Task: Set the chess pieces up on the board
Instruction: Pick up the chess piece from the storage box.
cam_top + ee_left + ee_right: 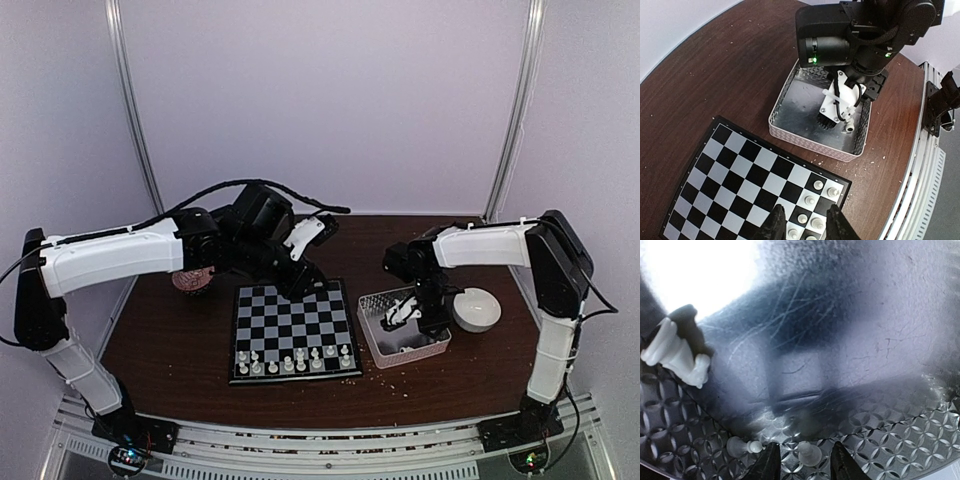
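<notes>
Enclosure, single bay.
- Walls (330, 100): plain pale lilac-white panels at the rear and on both sides, matt and unmarked.
- Uprights: two slim silver poles, the left pole (133, 110) and the right pole (515, 110), standing at the rear corners where the panels meet.
- Worktop (180, 350): dark brown wood-grain with square rear corners, speckled with pale crumbs (385, 367).
- Front rail (330, 445): ribbed silver aluminium strip along the near edge.
- Light: even and diffuse, with a soft sheen on the worktop.
</notes>
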`<control>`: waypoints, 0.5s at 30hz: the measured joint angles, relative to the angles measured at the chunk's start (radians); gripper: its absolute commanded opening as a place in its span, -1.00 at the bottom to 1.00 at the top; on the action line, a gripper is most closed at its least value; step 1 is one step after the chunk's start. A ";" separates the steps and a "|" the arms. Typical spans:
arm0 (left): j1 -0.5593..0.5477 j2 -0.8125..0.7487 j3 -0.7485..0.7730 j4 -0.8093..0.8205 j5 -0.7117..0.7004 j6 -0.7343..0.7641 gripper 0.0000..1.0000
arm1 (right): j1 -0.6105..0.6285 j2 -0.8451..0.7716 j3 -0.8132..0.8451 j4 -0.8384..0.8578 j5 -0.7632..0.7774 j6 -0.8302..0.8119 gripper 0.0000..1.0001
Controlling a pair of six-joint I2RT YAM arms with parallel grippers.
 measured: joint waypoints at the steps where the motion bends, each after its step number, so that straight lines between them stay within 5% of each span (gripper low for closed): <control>1: 0.000 0.000 0.000 0.006 0.002 -0.003 -0.44 | 0.000 0.003 0.000 0.004 0.003 0.005 -0.41; 15: 0.000 0.000 -0.011 0.032 0.015 -0.023 -0.43 | 0.001 0.041 0.002 0.026 0.021 0.040 -0.95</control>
